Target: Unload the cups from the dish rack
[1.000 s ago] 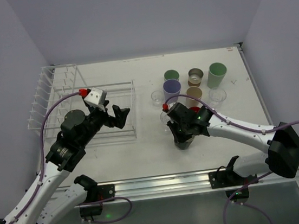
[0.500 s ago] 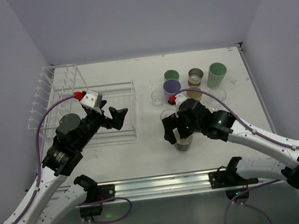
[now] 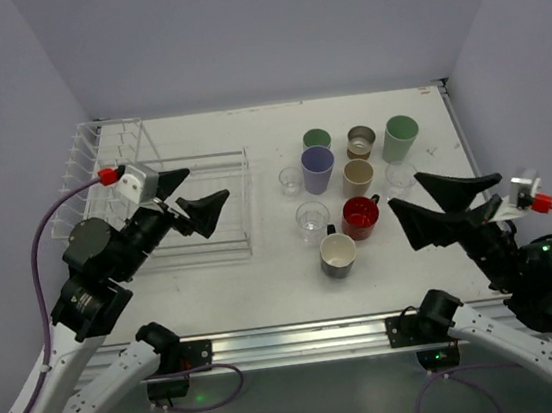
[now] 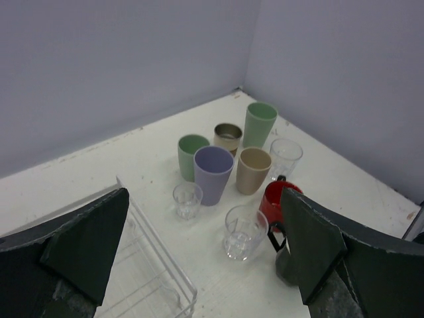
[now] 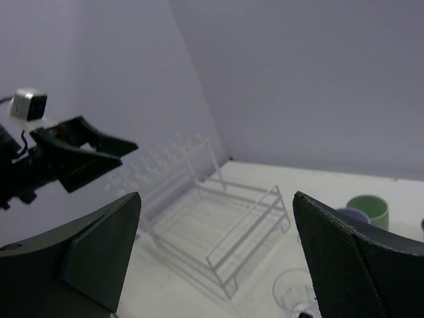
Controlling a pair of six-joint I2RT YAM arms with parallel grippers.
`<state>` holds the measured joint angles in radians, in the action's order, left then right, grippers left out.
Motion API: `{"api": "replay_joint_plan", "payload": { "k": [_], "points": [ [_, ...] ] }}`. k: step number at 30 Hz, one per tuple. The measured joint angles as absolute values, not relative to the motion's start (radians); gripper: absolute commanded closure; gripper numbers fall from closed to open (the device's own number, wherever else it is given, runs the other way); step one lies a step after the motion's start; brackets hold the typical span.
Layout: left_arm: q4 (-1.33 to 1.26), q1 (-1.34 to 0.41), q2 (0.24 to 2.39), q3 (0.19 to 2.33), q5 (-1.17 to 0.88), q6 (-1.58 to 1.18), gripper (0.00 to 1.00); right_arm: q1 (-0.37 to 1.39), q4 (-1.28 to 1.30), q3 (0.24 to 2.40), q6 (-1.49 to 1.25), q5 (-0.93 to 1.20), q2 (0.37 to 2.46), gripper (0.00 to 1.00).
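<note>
The white wire dish rack [image 3: 154, 196] stands at the table's left, and no cup shows inside it. The cups stand grouped right of centre: lavender [image 3: 318, 169], dark green [image 3: 316, 139], brown [image 3: 361, 141], mint green [image 3: 399, 137], beige [image 3: 358, 177], a red mug [image 3: 360, 217], a black mug [image 3: 338, 255] and clear ones [image 3: 312, 220]. My left gripper [image 3: 208, 182] hangs open above the rack's basket. Over at the right, my right gripper [image 3: 405, 191] is open and holds nothing, raised clear of the cups. The left wrist view looks past the rack's corner [image 4: 152, 265] to the lavender cup [image 4: 213, 173].
The table's right edge [image 3: 472, 157] runs close behind the mint green cup. Grey walls close in the back and both sides. From the right wrist I see the rack [image 5: 218, 225], a clear cup [image 5: 295, 295] and the left gripper [image 5: 79, 152] beyond.
My right gripper opened off the black mug, left it standing by the red mug, and drew back to the right. The left arm pulled back a little to the left.
</note>
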<state>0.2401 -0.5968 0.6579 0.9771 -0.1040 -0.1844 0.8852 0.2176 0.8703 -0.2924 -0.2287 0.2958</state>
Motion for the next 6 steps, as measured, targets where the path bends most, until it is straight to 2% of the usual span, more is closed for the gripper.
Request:
{"api": "replay_joint_plan", "payload": {
  "k": [6],
  "points": [
    [0.187,-0.597,0.625,1.019,-0.099,-0.204,0.00,0.883,0.143,0.796,-0.282,-0.374,0.228,0.01]
  ]
}}
